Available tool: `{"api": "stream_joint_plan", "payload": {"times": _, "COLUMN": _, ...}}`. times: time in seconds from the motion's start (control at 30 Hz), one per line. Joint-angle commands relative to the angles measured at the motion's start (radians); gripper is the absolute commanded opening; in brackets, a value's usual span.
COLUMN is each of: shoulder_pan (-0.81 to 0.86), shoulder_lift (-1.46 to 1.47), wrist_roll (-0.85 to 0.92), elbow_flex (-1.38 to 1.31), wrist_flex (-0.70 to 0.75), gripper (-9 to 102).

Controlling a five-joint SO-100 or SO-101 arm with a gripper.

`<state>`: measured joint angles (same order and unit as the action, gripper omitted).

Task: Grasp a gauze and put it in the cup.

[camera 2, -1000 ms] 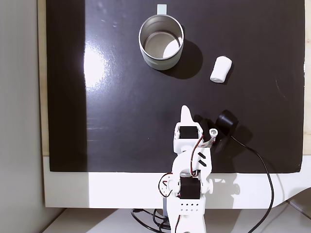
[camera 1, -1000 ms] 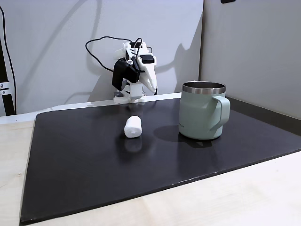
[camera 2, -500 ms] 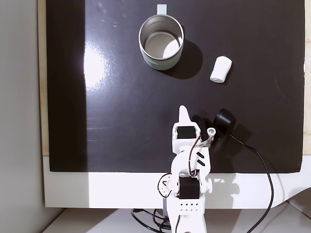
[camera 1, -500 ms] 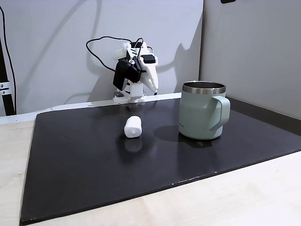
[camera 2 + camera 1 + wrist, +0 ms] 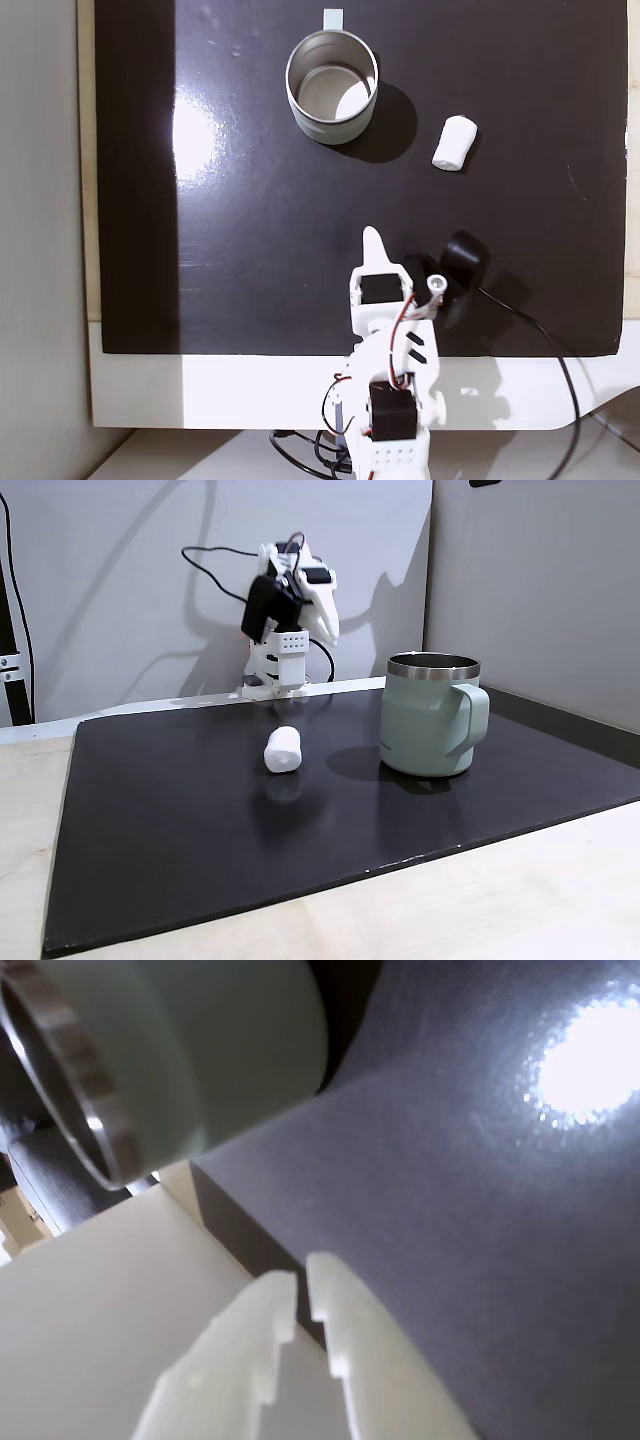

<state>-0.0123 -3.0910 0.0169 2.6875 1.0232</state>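
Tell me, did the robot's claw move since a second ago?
Yes. In the front fixed view the gripper has risen higher above the black mat. From above, its tip sits farther from the cup.

A black mat (image 5: 200, 820) covers the pale wooden table (image 5: 480, 910).

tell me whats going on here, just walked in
A small white robot arm stands at the edge of a black mat, and it holds nothing. Its pincer is shut and empty, raised near the arm's base, well short of both things. The gauze lies untouched on the mat, to the right of the cup in the view from above and apart from it. The cup stands upright with nothing in it. So the pick-up has not yet happened.
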Motion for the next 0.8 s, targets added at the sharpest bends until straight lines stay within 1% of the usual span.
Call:
{"api": "stream_joint_plan", "payload": {"times": 0.0, "shoulder_pan": 0.009, "shoulder_lift": 0.083, "wrist_roll": 0.012, "elbow_flex": -0.196, "wrist_flex": 0.051, "gripper": 0}}
{"api": "stream_joint_plan", "payload": {"times": 0.1, "shoulder_pan": 0.063, "shoulder_lift": 0.164, "wrist_roll": 0.066, "elbow_flex": -0.276, "wrist_flex": 0.066, "gripper": 0}}
{"api": "stream_joint_plan", "payload": {"times": 0.23, "shoulder_pan": 0.17, "shoulder_lift": 0.308, "wrist_roll": 0.213, "elbow_flex": -0.364, "wrist_flex": 0.071, "gripper": 0}}
{"api": "stream_joint_plan", "payload": {"times": 0.37, "shoulder_pan": 0.262, "shoulder_lift": 0.518, "wrist_roll": 0.322, "elbow_flex": -0.526, "wrist_flex": 0.147, "gripper": 0}}
{"api": "stream_joint_plan", "payload": {"times": 0.47, "shoulder_pan": 0.314, "shoulder_lift": 0.63, "wrist_roll": 0.41, "elbow_flex": -0.627, "wrist_flex": 0.173, "gripper": 0}}
{"api": "stream_joint_plan", "payload": {"times": 0.6, "shoulder_pan": 0.354, "shoulder_lift": 0.703, "wrist_roll": 0.545, "elbow_flex": -0.701, "wrist_flex": 0.196, "gripper": 0}}
{"api": "stream_joint_plan", "payload": {"times": 0.77, "shoulder_pan": 0.411, "shoulder_lift": 0.793, "wrist_roll": 0.756, "elbow_flex": -0.775, "wrist_flex": 0.213, "gripper": 5}}
